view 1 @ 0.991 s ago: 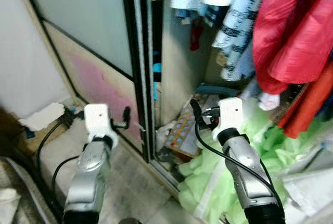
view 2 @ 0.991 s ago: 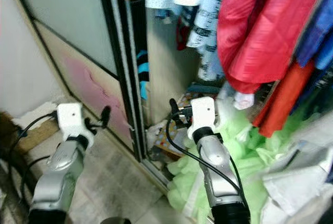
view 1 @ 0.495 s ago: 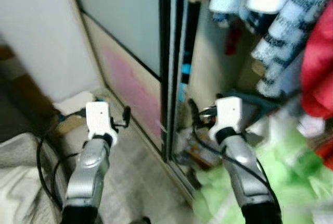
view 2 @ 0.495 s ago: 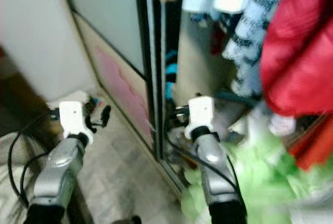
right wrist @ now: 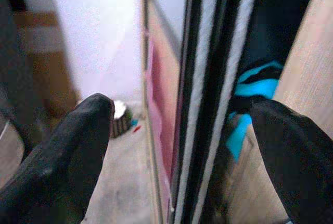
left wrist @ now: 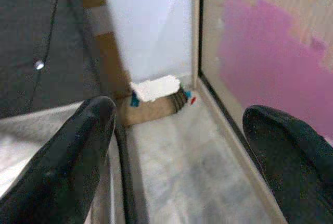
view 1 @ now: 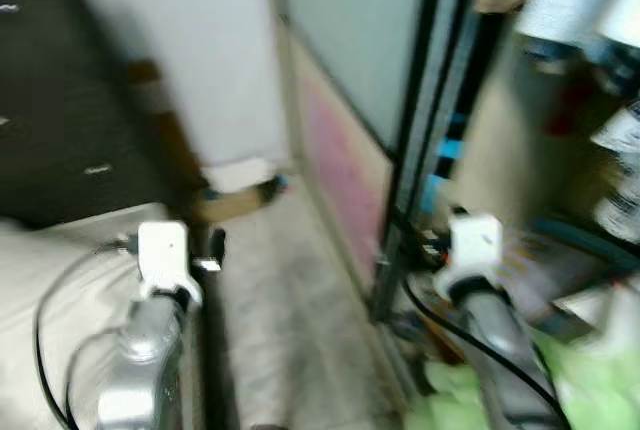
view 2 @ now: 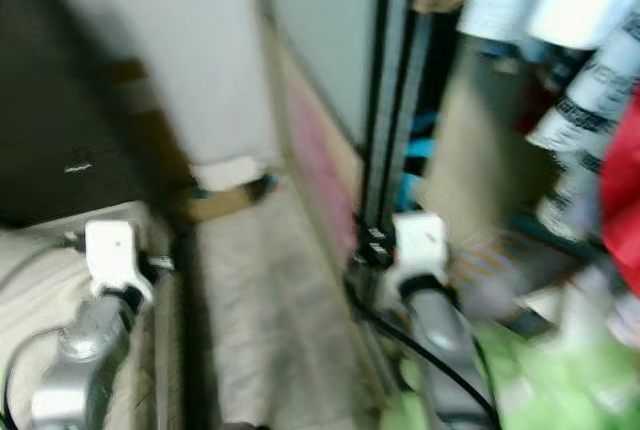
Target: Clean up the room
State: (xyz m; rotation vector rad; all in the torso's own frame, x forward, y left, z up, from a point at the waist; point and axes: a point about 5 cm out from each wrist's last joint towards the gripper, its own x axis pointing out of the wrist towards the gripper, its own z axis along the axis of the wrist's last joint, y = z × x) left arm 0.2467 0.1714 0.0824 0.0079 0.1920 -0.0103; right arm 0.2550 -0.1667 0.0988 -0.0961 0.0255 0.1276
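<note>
Pretty blurry head views here, but the layout can still be made out: a sliding wardrobe door (view 1: 345,100) with a frosted upper panel and a pink-stained lower panel is seen running back along a strip of pale floor (view 1: 290,320), and its black frame edge (view 1: 415,150) is met by the open wardrobe on the right. Inside there, hanging clothes (view 2: 580,60) in pale blue and white patterns are seen up top, with a bit of red at the far right edge, and a heap of light green fabric (view 1: 480,400) is piled on the floor at the bottom right. The left gripper (left wrist: 182,146) is held out over the floor with both black fingers spread wide apart and nothing between them. The right gripper (right wrist: 182,146) is held just in front of the door's frame edge, likewise spread wide and empty, with something bright blue (right wrist: 250,104) visible past the frame. At the far end of the floor, against the white wall, a small white-topped cardboard box (left wrist: 156,96) is sitting. A dark headboard (view 1: 60,100) is seen at the far left.
</note>
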